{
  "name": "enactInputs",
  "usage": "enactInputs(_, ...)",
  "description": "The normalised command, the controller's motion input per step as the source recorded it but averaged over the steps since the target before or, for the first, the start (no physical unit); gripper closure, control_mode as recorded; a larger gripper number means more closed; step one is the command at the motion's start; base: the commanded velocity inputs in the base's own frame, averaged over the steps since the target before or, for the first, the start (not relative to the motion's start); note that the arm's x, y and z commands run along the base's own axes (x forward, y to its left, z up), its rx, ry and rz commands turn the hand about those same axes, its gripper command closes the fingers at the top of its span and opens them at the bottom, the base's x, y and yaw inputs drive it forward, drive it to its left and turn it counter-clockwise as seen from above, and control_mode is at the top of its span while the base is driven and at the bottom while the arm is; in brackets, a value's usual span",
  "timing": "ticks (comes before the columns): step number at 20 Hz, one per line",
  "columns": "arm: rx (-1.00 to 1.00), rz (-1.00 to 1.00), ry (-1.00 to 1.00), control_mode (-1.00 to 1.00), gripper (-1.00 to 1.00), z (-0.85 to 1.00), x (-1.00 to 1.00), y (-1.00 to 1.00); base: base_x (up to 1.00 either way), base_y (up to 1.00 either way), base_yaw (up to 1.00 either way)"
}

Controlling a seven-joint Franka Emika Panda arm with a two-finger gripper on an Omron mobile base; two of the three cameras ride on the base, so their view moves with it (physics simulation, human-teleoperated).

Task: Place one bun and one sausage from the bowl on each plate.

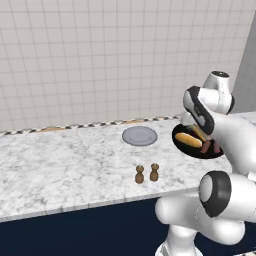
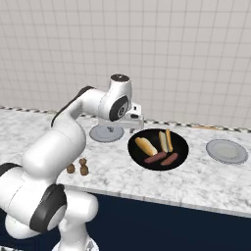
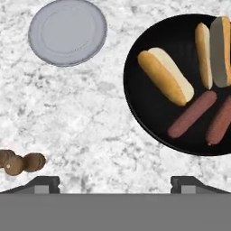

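Nearest the worktop (image 1: 60,165) edge stood two small brown shakers (image 1: 147,173), side by side. Beyond them the pincer (image 3: 115,182) hung above bare marble with its jaws wide and nothing between them. The black bowl (image 2: 181,159) sat just beside, holding two buns (image 3: 164,76) and two sausages (image 3: 191,114). One grey plate (image 1: 140,136) lay further back near the wall, another plate (image 2: 226,151) right of the bowl.

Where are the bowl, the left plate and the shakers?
bowl (image 3: 149,106), hand view, bare black floor below the buns.
left plate (image 3: 67,31), hand view, centre of its grey face.
shakers (image 1: 147,173), left base view, between the two brown pieces.
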Motion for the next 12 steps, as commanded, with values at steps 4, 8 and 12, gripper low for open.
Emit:
enactInputs(4,0.0,0.19,0.08,-1.0,-1.0,-0.63,0.78,-1.0,0.0,0.0,0.0)
enactInputs(8,-0.01,0.1,0.04,-1.0,-1.0,-0.69,0.58,-0.47,0.0,0.0,0.0)
enactInputs(12,-0.07,0.0,0.0,-1.0,-1.0,-0.72,0.59,-0.03,0.0,0.0,0.0)
